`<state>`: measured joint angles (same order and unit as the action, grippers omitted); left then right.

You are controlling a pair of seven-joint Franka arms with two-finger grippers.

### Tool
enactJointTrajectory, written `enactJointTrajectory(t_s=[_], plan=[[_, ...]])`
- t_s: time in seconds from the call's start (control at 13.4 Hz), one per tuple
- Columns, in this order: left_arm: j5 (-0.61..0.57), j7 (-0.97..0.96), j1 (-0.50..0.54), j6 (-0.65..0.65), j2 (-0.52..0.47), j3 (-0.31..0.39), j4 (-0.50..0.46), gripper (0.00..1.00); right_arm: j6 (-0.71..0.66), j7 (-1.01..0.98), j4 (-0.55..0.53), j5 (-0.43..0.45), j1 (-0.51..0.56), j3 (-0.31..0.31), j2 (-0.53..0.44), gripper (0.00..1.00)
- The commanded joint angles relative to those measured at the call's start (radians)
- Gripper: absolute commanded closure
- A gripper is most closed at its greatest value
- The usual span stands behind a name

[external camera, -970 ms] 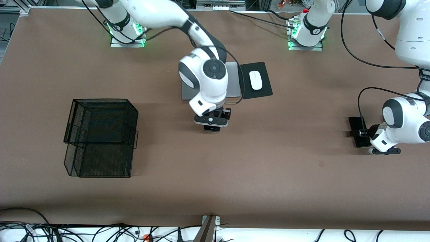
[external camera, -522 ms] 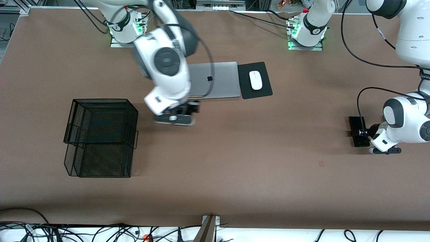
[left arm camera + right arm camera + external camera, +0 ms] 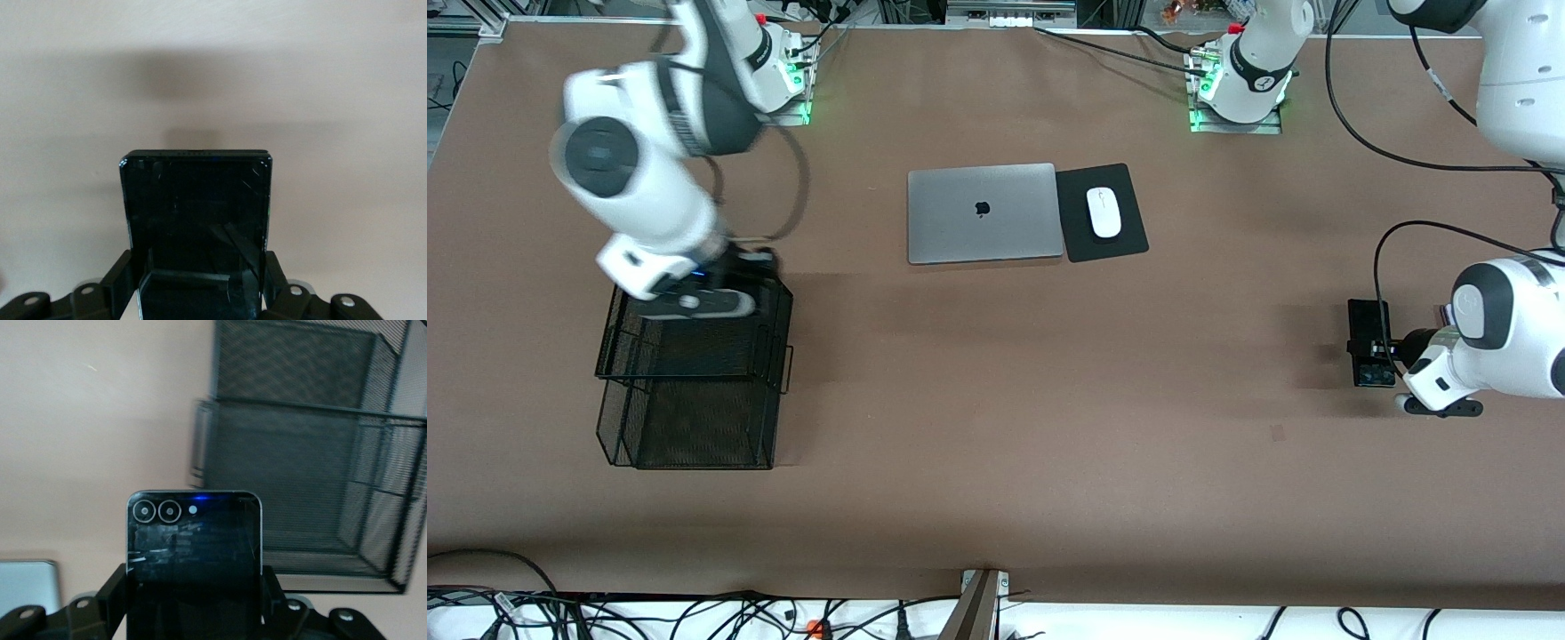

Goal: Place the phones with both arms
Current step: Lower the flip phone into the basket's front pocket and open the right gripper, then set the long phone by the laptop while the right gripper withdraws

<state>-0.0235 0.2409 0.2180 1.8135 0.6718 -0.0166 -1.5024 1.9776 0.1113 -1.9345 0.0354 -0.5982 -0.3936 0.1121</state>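
While the right gripper [image 3: 694,298], upper left, grips a phone [image 3: 193,560] over the mesh basket [image 3: 694,418]; laptop [image 3: 983,213] and mouse [image 3: 1104,212] sit upper centre; the left gripper [image 3: 1383,351] clamps the black phone [image 3: 1368,342] at right.

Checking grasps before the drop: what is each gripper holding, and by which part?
Left gripper: black phone, clamped across its long side edges near one end. Right gripper: phone with two camera rings, same side-edge hold, over the black mesh basket.

You see a brown table [image 3: 996,462] under even light, with tangled cables [image 3: 694,618] along its edge nearest the camera
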Motion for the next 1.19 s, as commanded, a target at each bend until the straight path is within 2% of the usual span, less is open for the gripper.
enactJointTrajectory(t_s=[0.0,0.15,0.37,0.52,0.67,0.9,0.97,1.04,1.12], plan=[[0.024,-0.018,-0.115,-0.138,-0.006,0.01,0.115,0.77,0.14,-0.201,-0.216,-0.012,-0.012,-0.137,-0.115,1.0],[0.025,-0.02,-0.205,-0.18,-0.008,0.009,0.14,0.73,0.251,-0.344,-0.245,-0.023,-0.011,-0.229,-0.068,1.0],[0.159,-0.111,-0.305,-0.169,0.003,-0.005,0.146,0.73,0.331,-0.401,-0.224,-0.152,0.006,-0.241,0.039,1.0],[0.247,-0.165,-0.399,-0.151,0.038,-0.005,0.185,0.73,0.406,-0.403,-0.219,-0.201,0.017,-0.241,0.101,1.0],[0.257,-0.327,-0.507,-0.033,0.057,-0.003,0.185,0.73,0.444,-0.403,-0.218,-0.207,0.031,-0.241,0.141,1.0],[0.255,-0.509,-0.661,0.122,0.115,-0.003,0.185,0.72,0.441,-0.412,-0.202,-0.207,0.046,-0.24,0.15,1.0],[0.255,-0.579,-0.699,0.162,0.133,-0.003,0.185,0.72,0.44,-0.41,-0.198,-0.207,0.047,-0.24,0.153,0.63],[0.254,-0.635,-0.739,0.199,0.152,-0.003,0.185,0.68,0.438,-0.41,-0.196,-0.224,0.047,-0.24,0.156,0.01],[0.252,-0.675,-0.776,0.237,0.17,-0.002,0.185,0.69,0.434,-0.414,-0.189,-0.248,0.046,-0.24,0.156,0.0]])
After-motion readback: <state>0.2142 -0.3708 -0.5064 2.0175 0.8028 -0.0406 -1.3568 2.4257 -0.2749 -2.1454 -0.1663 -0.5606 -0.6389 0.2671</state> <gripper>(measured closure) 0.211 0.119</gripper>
